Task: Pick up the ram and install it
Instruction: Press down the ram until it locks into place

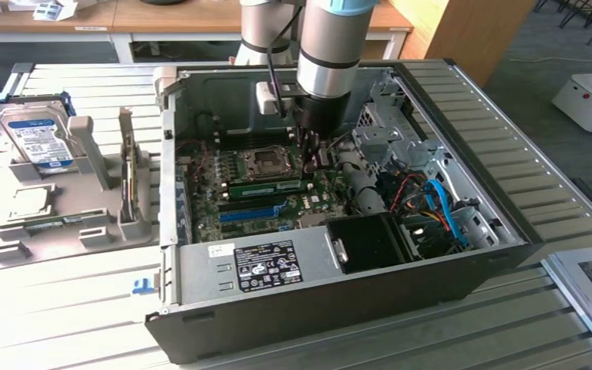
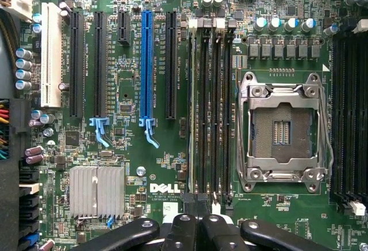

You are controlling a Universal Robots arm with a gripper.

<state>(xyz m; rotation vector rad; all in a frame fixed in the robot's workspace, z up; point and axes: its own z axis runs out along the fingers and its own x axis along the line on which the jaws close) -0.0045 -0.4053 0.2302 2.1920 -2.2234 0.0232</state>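
**Claw down inside the PC case, stick seated on the board**

The claw (image 1: 314,158) is lowered into the open computer case (image 1: 327,308) and is seen pinched shut, right over the memory slots (image 2: 210,107). The ram (image 1: 267,186) is found lying in a slot beside the processor socket (image 1: 266,160). The case is parked on a slatted metal bench (image 1: 59,316). A hard drive (image 1: 37,139) is propped in a grey holder at the exterior view's left. Wooden desks (image 1: 121,19) and grey carpet are seen behind.
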